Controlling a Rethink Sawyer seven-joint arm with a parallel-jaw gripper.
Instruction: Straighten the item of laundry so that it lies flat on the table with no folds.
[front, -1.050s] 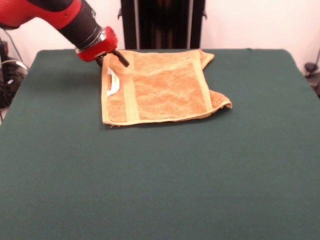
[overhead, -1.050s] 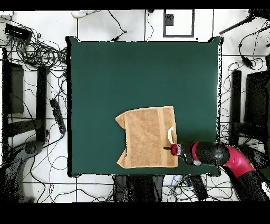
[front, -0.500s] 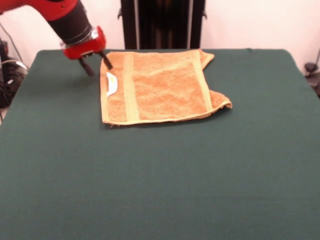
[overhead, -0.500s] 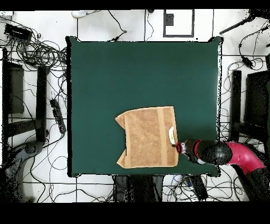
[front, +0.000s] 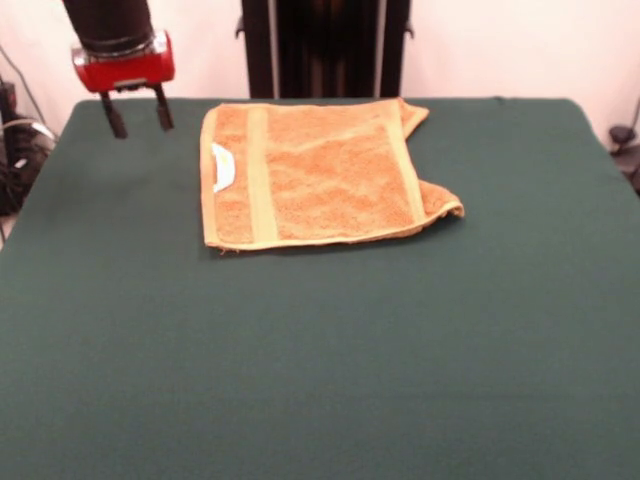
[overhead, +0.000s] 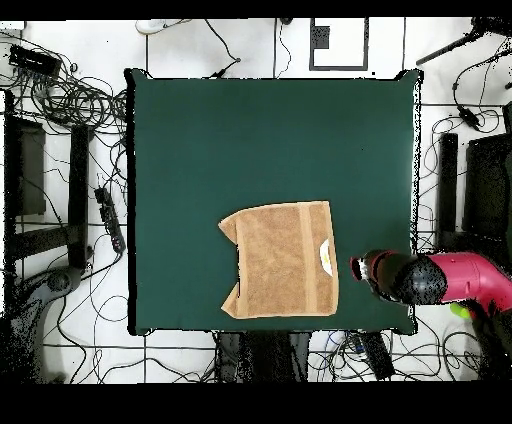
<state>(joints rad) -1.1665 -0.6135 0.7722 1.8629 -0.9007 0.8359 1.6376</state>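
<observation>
While the pincer (front: 135, 112) hung open and empty, the towel's (front: 315, 172) folded corner risked being left creased.

Even, bright indoor light, soft faint shadows on the table (front: 320, 350), mild overall blur, no glare.

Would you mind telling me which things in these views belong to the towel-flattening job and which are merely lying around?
Belonging to the job:
- towel, one side still folded
- green table
- gripper, open, apart from the towel

Lying about:
- cables on the floor beside the table
- dark stands on the floor
</observation>
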